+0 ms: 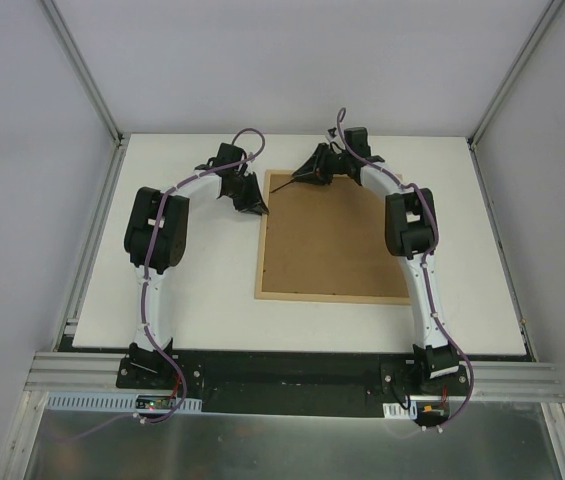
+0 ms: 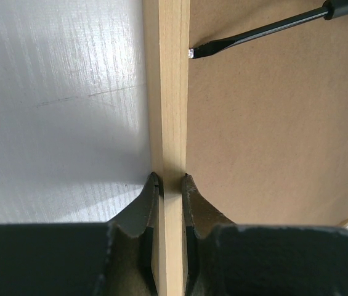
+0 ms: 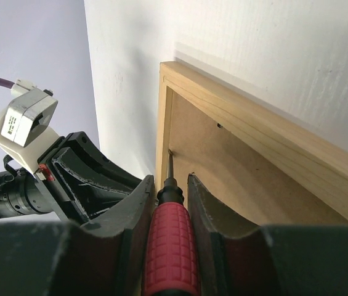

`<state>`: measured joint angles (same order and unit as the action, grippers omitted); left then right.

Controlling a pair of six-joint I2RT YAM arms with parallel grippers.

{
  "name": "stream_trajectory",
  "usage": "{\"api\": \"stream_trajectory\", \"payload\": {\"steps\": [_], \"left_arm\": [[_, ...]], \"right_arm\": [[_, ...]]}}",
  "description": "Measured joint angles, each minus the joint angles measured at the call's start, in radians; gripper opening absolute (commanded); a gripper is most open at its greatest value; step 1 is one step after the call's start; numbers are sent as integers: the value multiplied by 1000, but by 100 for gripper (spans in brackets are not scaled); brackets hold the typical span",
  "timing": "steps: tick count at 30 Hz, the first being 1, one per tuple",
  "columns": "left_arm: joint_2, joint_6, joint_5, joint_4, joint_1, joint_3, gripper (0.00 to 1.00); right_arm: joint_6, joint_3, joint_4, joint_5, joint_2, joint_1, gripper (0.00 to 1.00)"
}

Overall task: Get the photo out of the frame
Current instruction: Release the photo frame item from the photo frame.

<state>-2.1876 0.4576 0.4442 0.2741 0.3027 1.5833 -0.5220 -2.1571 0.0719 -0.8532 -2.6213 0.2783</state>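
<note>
Face-down frame [image 1: 332,240] on tabletop [image 1: 192,290], fibreboard back up; photo hidden beneath. Grip: left pincer [image 2: 169,179] clenched on left rail; right pincer [image 3: 170,182] grasping red-handled screwdriver [image 3: 170,246]. Risk: blade skids along rail, gouges back. Left wrist shows flat tip at rail's inner edge; overhead cannot.

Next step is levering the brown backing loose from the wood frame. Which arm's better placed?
Right. The right fingers grip the red-handled screwdriver, tip at the light wood frame's inner edge on the brown fibreboard back. The left fingers are clamped on the frame's side rail, steadying it.
</note>
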Motion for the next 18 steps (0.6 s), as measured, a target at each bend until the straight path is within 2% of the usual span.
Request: {"api": "stream_trajectory", "payload": {"steps": [18], "left_arm": [[10, 0, 3, 50, -3, 0, 0]], "right_arm": [[-9, -3, -45, -10, -17, 27, 0]]}}
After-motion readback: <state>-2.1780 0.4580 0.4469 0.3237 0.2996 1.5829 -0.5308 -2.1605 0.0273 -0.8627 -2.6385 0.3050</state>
